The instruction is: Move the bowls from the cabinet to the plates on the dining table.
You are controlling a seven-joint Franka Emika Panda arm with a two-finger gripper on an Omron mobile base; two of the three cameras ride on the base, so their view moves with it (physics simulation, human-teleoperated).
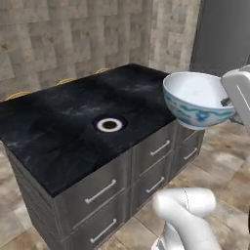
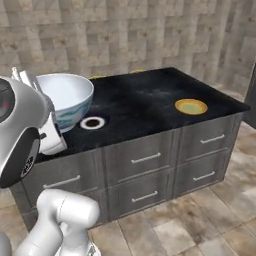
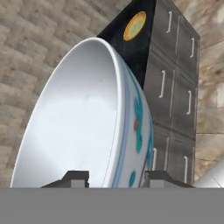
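The white bowl [image 1: 197, 100] (blue-teal pattern outside) hangs upright beside the black-topped dining table [image 1: 73, 141], which bears an orange-yellow plate [image 2: 191, 106].

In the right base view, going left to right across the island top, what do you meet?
The hand gripping the patterned bowl, then the small white ring with a dark centre on the black marble top, then the orange-yellow plate near the right end.

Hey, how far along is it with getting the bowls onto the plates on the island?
Nothing looks finished yet: the orange plate on the black marble island has no bowl on it. In hand: the gripper holds the white bowl with the blue-teal pattern by its rim, in the air beside the island. Left: set it on a plate. I can't see the second bowl.
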